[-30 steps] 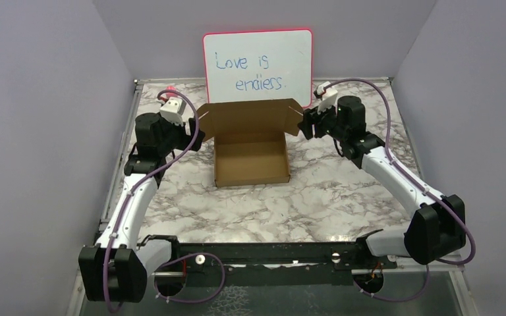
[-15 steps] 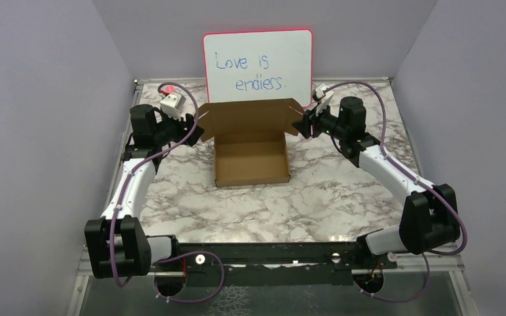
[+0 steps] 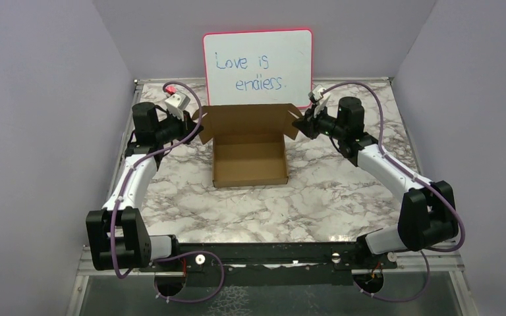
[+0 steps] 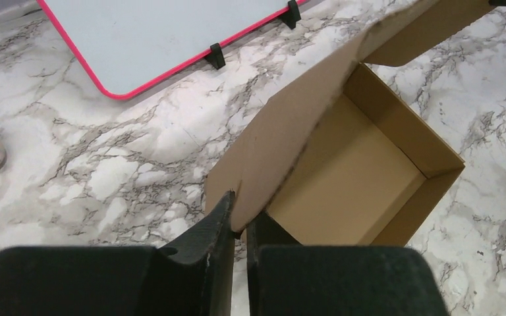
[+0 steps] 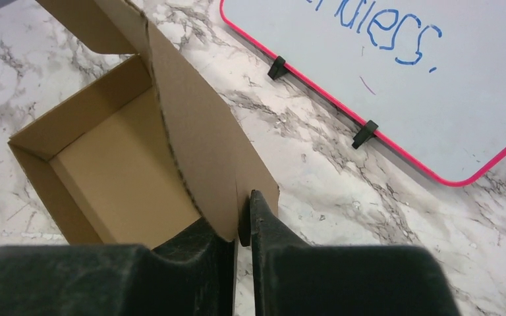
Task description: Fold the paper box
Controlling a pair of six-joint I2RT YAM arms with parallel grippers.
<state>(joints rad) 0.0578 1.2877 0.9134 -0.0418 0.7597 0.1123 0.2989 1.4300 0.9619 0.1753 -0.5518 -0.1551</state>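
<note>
Left pincer (image 3: 197, 124) and right pincer (image 3: 301, 122) touch the paper box (image 3: 250, 161) lid.

Paper box (image 3: 250, 164): plain brown cardboard, shallow rectangular tray, open-topped, seated flat at mid-tabletop (image 3: 329, 191). Lid (image 3: 249, 118) stands raised along far edge, end flaps spread outward.

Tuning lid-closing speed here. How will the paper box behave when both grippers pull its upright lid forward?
The paper box looks thin and empty, so probably light; it may slide on the marble table. The lid, pinched at its end flaps by the left gripper and right gripper, likely hinges at its crease but could bow mid-span.
</note>
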